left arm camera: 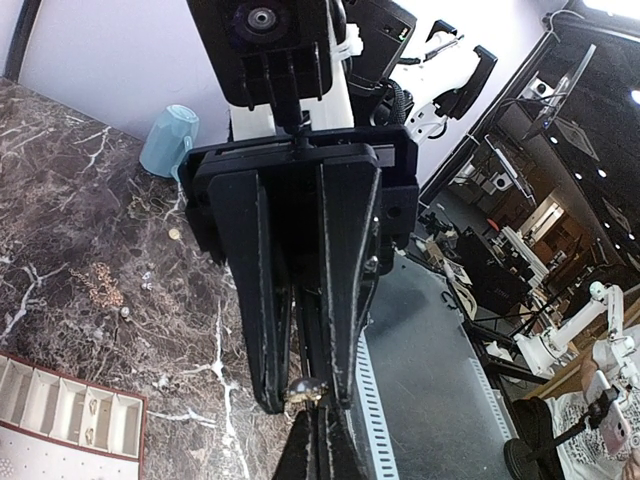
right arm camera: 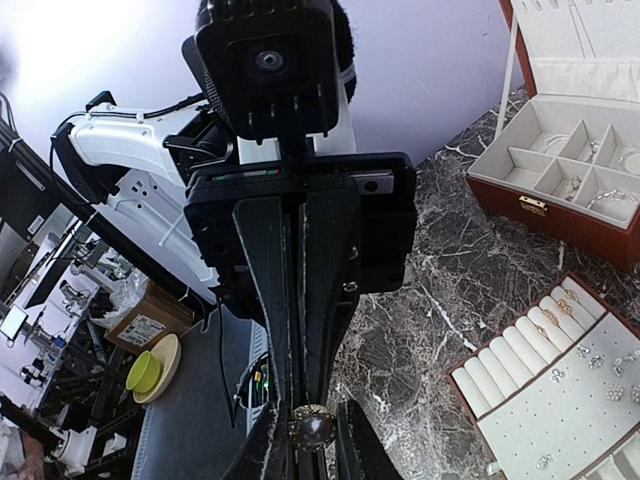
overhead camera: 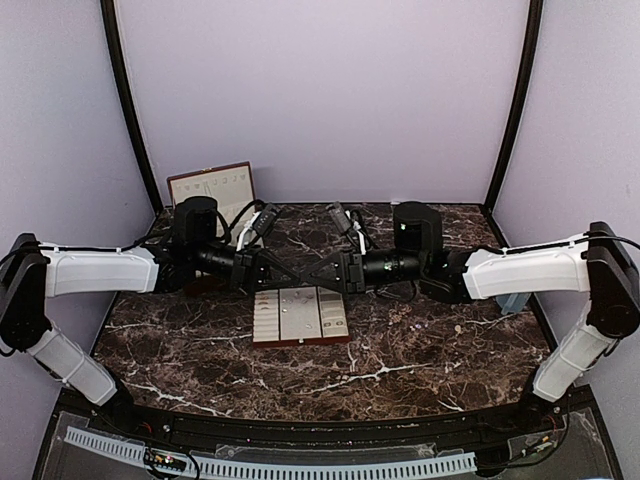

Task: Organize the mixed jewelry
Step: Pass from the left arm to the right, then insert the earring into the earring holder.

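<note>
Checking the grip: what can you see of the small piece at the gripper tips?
The stud is a tiny round piece, pale grey and glossy, with a gold-looking rim. It is held in mid-air, pinched at the tips of the shut left gripper. The right gripper meets it tip to tip, its grip unclear.

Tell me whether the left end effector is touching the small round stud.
Touching: left wrist view shows the stud wedged between the left end effector's fingertips.

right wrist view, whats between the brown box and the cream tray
Just bare marble table between the brown box and the cream tray. Nothing shows lying on that stretch in the right wrist view.
</note>
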Controlling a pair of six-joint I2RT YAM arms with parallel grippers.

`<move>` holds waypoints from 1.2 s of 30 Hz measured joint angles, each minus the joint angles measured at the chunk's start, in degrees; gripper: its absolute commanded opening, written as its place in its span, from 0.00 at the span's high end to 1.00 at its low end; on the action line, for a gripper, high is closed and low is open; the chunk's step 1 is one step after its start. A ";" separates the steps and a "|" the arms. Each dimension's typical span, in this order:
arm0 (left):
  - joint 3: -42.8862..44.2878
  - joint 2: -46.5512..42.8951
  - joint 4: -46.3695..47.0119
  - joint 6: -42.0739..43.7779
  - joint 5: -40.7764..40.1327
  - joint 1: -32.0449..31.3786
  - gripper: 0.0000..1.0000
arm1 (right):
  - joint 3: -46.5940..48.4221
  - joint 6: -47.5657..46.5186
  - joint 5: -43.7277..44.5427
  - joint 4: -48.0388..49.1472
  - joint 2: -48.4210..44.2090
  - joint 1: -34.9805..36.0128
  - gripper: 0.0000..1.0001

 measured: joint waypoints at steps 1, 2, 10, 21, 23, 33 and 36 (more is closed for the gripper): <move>0.00 0.02 0.00 0.00 -0.04 0.00 1.00 | 0.00 0.00 0.02 -0.02 -0.02 0.00 0.87; 0.00 0.00 0.00 -0.02 -0.07 0.00 1.00 | 0.00 0.00 0.04 -0.02 -0.02 0.00 0.87; 0.00 0.00 -0.20 0.33 -1.09 -0.02 0.85 | -0.72 0.02 1.55 0.00 -0.70 -0.09 0.90; 0.04 -3.76 -7.08 6.43 -8.50 0.52 0.36 | -4.52 -0.68 4.35 0.07 -3.10 -2.14 0.90; 0.02 -6.51 -8.20 7.19 -10.43 1.42 0.35 | -4.52 -1.99 5.31 -1.64 -3.08 -2.25 0.90; -0.81 -18.71 -13.84 9.88 -29.44 10.10 0.30 | -2.47 -9.64 13.03 -14.75 1.09 -1.31 0.90; -0.81 -19.54 -15.72 10.84 -33.66 10.10 0.30 | -0.55 -11.39 15.52 -18.36 4.28 -0.04 0.90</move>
